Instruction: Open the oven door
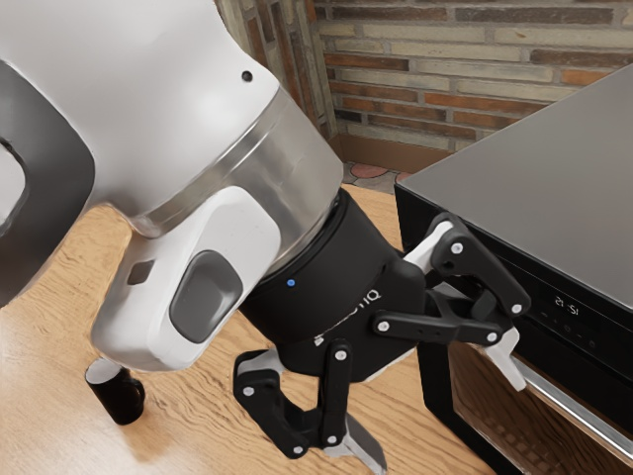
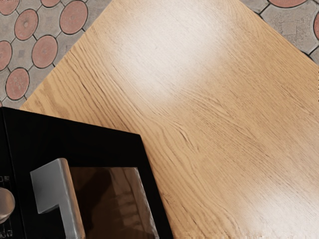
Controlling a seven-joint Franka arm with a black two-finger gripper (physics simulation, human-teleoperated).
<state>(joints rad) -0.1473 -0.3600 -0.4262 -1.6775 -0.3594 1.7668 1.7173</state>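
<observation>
My claw [image 1: 440, 413] is wide open, holding nothing. One finger [image 1: 508, 365] is near the handle [image 2: 70, 204]; I can't tell if they touch. If I go in crooked, it could bump the bar, and I could slip off. The oven door [image 1: 485, 408] looks shut, on the oven [image 1: 524, 178] by the table's [image 2: 199, 124] edge. I count two fingers, one handle, one door, one oven, one knob [image 2: 6, 205] and, well away, one mug [image 1: 121, 399].
</observation>
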